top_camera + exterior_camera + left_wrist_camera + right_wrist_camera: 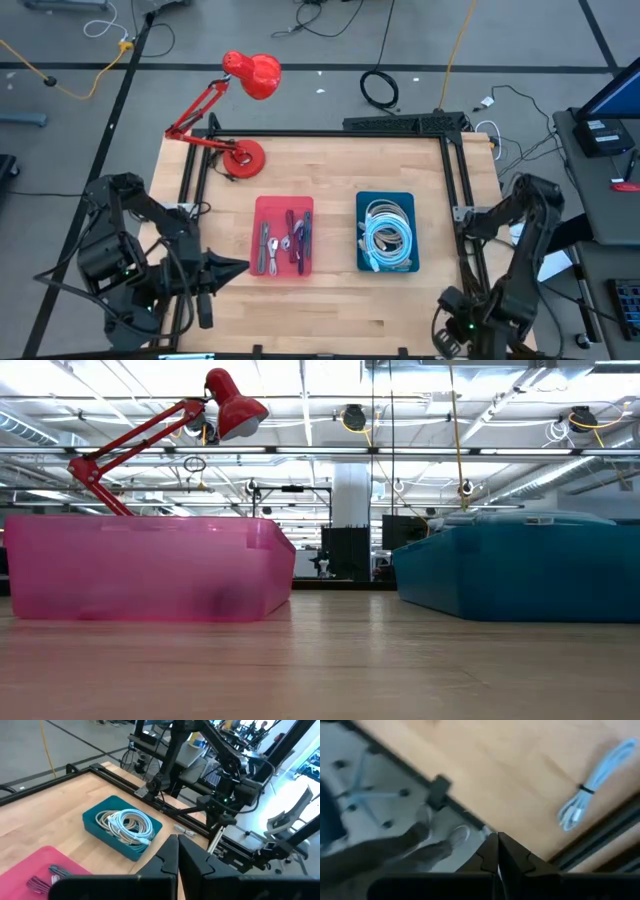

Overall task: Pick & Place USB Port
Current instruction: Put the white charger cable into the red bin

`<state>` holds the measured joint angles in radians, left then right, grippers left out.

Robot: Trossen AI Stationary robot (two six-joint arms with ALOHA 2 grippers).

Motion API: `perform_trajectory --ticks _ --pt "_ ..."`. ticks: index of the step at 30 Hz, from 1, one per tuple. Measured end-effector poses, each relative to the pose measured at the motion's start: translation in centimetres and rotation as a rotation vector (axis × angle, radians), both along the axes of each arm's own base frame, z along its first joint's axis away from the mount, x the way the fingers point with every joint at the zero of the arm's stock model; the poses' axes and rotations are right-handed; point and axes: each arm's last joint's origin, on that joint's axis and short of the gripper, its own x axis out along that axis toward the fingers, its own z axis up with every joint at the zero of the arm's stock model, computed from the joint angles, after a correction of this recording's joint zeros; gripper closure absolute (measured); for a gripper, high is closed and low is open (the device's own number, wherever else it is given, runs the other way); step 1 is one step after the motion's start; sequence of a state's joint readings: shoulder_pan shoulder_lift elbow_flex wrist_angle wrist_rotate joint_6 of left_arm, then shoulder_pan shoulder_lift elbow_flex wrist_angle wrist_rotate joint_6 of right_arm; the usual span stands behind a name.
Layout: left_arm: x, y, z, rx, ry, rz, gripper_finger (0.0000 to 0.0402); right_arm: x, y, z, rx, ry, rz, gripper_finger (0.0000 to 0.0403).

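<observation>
A red tray [285, 236] holds several dark and pink cables and plugs. A blue tray [387, 232] holds coiled pale cables [126, 824]. Both trays rest flat on the wooden table, and the low view shows their walls, the red tray [150, 568] and the blue tray [520, 565]. A tied pale-blue cable bundle [596, 787] lies on the bare wood in the right wrist view. My left gripper [236, 266] hovers shut to the left of the red tray, pointing right. My right gripper [497, 851] is shut over the table's near right corner, touching nothing.
A red desk lamp [240, 110] stands at the table's far left corner. Black rails [452, 190] frame the table's sides and far edge. Bare wood lies between and in front of the trays. A person's shoes [440, 836] show on the floor beyond the table's edge.
</observation>
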<state>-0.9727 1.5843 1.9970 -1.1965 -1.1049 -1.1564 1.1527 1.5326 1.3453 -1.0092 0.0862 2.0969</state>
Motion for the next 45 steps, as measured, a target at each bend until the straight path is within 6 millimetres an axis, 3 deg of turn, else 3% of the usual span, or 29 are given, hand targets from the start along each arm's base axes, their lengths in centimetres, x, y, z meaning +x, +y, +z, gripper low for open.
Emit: perform_trajectory --ticks 6,12,20,30,38,45 --pt "0.4 0.2 -0.1 -0.031 0.038 -0.027 0.0387 -0.5 -0.1 -2.2 -0.136 0.234 -0.063 0.0399" --pt "0.5 0.0 -0.3 -0.029 0.042 -0.028 0.0397 -0.2 -1.5 -3.4 -0.299 0.467 -0.039 0.0346" --pt "0.5 0.0 -0.3 -0.053 0.04 -0.024 0.0391 1.3 -2.1 -5.3 -0.309 0.385 0.128 0.025" --pt "0.4 -0.1 -0.3 -0.086 0.04 -0.027 0.0386 -0.3 -3.4 -8.7 -0.336 0.491 0.2 0.0155" --pt "0.4 -0.1 -0.3 -0.1 0.041 -0.027 0.0395 -0.9 -3.6 -12.4 -0.256 0.4 0.173 0.0122" --pt "0.5 -0.1 -0.3 -0.109 0.046 -0.03 0.0397 -1.2 -4.1 -13.2 -0.262 0.398 0.171 0.013"
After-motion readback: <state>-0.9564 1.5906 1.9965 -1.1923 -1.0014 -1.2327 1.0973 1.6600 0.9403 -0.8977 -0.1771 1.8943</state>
